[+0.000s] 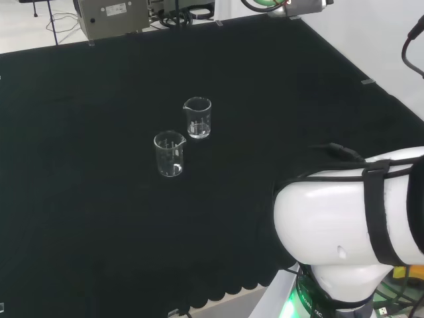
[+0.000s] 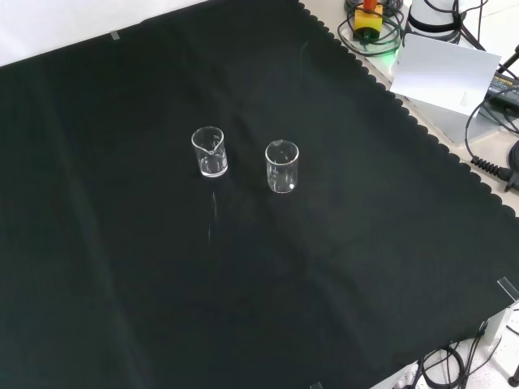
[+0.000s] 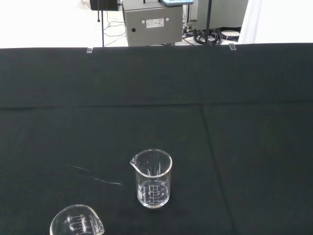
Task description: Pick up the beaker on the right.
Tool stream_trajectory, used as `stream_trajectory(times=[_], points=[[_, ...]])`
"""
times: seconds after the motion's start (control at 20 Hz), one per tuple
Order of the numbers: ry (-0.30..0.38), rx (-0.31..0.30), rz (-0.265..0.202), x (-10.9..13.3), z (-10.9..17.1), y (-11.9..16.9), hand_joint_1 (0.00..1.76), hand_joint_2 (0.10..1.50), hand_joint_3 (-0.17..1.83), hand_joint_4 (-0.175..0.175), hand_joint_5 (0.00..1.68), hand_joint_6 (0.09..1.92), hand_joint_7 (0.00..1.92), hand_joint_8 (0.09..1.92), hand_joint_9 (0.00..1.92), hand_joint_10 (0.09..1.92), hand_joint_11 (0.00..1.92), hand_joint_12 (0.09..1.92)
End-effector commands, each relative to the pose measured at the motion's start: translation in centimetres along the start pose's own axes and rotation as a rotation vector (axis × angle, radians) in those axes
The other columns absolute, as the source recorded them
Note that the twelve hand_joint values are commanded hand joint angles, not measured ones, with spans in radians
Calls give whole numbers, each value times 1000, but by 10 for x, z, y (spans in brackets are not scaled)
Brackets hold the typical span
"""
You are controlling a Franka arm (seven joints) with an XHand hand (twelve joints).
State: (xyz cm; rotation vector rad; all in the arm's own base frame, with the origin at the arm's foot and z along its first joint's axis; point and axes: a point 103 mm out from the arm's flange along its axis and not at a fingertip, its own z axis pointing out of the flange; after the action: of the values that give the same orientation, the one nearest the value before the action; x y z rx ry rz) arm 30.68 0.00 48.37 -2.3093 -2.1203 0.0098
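Note:
Two clear glass beakers stand upright and apart near the middle of the black cloth, both with nothing in them. In the head view one beaker (image 1: 198, 118) is farther off and to the right, the other beaker (image 1: 169, 154) nearer and to the left. The front view shows the first beaker (image 2: 210, 151) on the left and the second beaker (image 2: 281, 166) on the right. In the wrist view the first beaker (image 3: 152, 178) stands whole some way ahead, its spout turned to one side, and the rim of the second beaker (image 3: 77, 225) is cut off by the picture's edge.
The arm's white link (image 1: 344, 232) stands at the head view's lower right. A grey metal box (image 1: 112, 16) and cables lie beyond the cloth's far edge. In the front view a white panel (image 2: 446, 73) and cables sit past the scalloped cloth edge (image 2: 422, 130).

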Motion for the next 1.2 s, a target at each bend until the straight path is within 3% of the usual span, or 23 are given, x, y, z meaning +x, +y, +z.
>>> stream_trajectory(times=[0.05, 0.25, 0.5, 0.9, 0.95, 1.0, 1.2], points=[[-22, -9, 6, 12, 2, -1, 209, 1288, 34, -36, 251, 87, 0, 312, 48, 705, 0, 1266], [-17, 3, 17, -7, 2, 3, 68, 1387, 80, -31, 293, 87, 0, 320, 67, 681, 0, 1295], [-26, 17, 48, -13, 7, 10, 63, 1392, 83, -32, 297, 87, 0, 321, 70, 677, 0, 1297], [-24, 76, 111, -24, 39, 30, 85, 1387, 79, -33, 302, 87, 0, 325, 73, 672, 0, 1296], [-40, 75, 118, -1, 42, 29, 90, 1385, 79, -33, 303, 87, 0, 325, 74, 671, 0, 1296], [-47, 78, 120, 6, 46, 31, 93, 1384, 78, -34, 303, 87, 0, 325, 74, 670, 0, 1295], [-50, 117, 142, -26, 69, 56, 115, 1376, 74, -36, 306, 87, 0, 331, 76, 668, 0, 1294]])
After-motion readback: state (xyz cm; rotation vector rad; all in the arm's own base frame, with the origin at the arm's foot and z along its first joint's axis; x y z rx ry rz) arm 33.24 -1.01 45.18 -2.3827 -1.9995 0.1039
